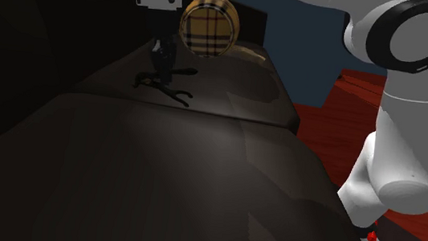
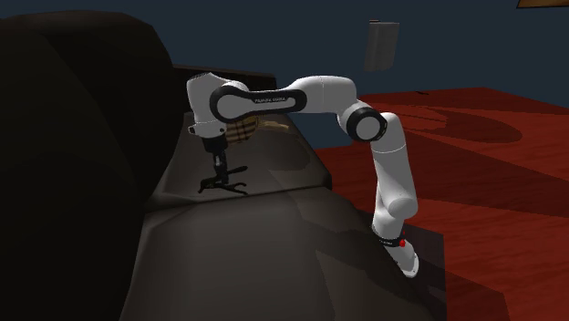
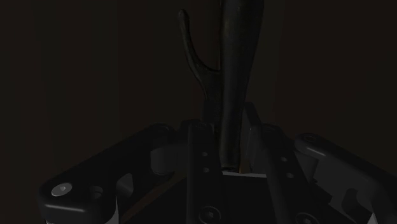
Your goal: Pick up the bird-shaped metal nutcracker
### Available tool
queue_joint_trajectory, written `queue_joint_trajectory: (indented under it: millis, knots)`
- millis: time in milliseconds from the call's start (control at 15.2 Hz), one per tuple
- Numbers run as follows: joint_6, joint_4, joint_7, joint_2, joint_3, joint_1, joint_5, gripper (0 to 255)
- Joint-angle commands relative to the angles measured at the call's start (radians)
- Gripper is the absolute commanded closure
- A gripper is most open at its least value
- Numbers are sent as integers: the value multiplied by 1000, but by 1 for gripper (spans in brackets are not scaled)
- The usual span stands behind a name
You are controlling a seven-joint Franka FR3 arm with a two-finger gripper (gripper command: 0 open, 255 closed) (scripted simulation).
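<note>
**Inspector:** Pose of the arm?

**Assistant:** The white arm [image 2: 310,91] rises from its stand [image 2: 427,266], bends at the elbow and runs level over the dark seat [image 1: 159,167]. The wrist is turned straight down. The gripper [image 1: 160,60] hangs upright near the seat's far end.

**Inspector:** The hand?

**Assistant:** Clamped. In the wrist view the black fingers [image 3: 202,159] press both sides of one dark handle [image 3: 232,89] of the bird-shaped nutcracker [image 1: 167,89]. The second prong curves away beside it.

**Inspector:** Position of the nutcracker?

**Assistant:** At the seat surface, directly beneath the gripper. Its dark limbs are splayed toward the shoulder view's right (whether it rests on the seat or hangs just clear, I cannot tell).

**Inspector:** Edges and clearance?

**Assistant:** A plaid barrel-shaped object [image 1: 208,26] sits just behind the gripper, close to the wrist. The tall dark backrest [image 2: 64,137] rises on the second exterior view's left. On the right the seat's edge drops to the red floor [image 2: 474,173]. A broad bare stretch of seat lies between the nutcracker and the stand.
</note>
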Motion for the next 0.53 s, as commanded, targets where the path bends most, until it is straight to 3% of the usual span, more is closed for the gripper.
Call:
queue_joint_trajectory:
  millis: [0,462]
  knots:
    - [-30,39,2,9,0,2,-2,255]
    - [-152,211,12,59,2,16,-12,255]
